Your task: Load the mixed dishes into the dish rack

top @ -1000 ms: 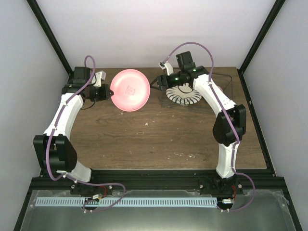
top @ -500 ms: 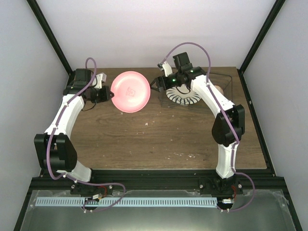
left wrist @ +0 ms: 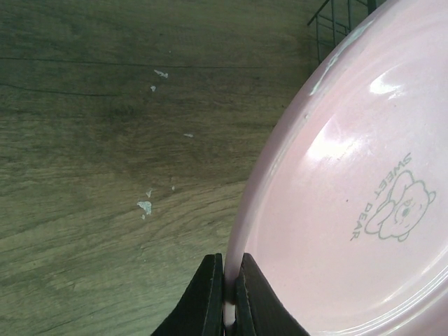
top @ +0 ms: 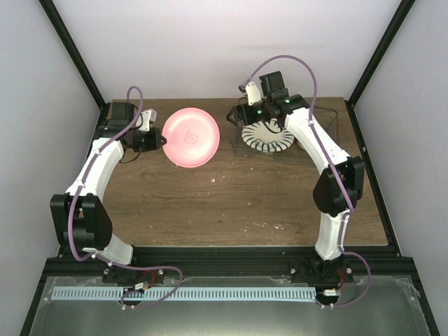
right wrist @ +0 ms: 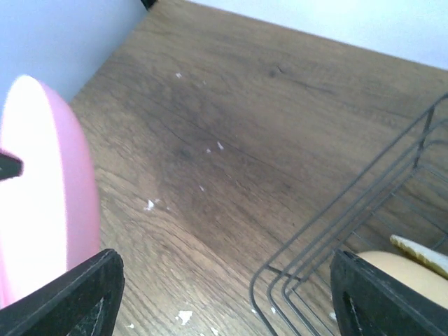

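Tabletop (top: 245, 203) shows one pink plate (top: 190, 137), one striped plate (top: 266, 141), one dish rack (right wrist: 329, 231).

Left tool (left wrist: 227, 269) tight together, right tool (right wrist: 227, 264) wide apart

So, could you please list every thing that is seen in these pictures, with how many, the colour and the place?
pink plate: one, pink, held by its edge over the back left of the table
striped plate: one, white with black stripes, in the rack, partly under the right arm
bowl: one, cream, in the rack, only partly seen
rack: one, dark wire, back right of the table
table: one, brown wood
white flecks: several, white, on the table
left arm, right arm: two, white and black, purple cables
left fingers: black, shut on the pink plate's rim
right fingers: black, open, empty, between pink plate and rack
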Controlling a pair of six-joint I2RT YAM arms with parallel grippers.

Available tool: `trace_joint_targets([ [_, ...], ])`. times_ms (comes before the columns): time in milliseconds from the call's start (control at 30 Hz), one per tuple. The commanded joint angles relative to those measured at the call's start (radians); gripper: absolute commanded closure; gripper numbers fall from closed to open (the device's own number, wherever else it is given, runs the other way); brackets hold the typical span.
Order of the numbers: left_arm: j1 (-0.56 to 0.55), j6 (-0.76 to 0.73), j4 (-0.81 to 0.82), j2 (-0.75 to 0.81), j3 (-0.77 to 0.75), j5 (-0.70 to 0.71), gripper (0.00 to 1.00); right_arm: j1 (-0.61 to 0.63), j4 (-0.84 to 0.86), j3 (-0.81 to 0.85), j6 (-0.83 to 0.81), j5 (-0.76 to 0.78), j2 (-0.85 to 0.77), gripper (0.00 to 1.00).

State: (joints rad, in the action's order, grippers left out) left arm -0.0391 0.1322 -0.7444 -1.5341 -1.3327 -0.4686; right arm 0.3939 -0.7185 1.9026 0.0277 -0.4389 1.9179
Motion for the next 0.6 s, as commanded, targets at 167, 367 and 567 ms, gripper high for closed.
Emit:
trace_joint_targets([
  [167,-0.018,0.021,0.082,0.008,0.052,-0.040,1.00,0.029,0.190,-0.085,0.099,-0.312,-0.062,0.17],
  [367,-0.051,0.044,0.121,-0.006,0.046,-0.039,1.00,0.047,0.205,-0.129,0.101,-0.337,-0.029,0.17],
  [567,-0.078,0.058,0.134,-0.030,0.007,-0.042,1.00,0.069,0.204,-0.139,0.087,-0.357,0.003,0.22],
])
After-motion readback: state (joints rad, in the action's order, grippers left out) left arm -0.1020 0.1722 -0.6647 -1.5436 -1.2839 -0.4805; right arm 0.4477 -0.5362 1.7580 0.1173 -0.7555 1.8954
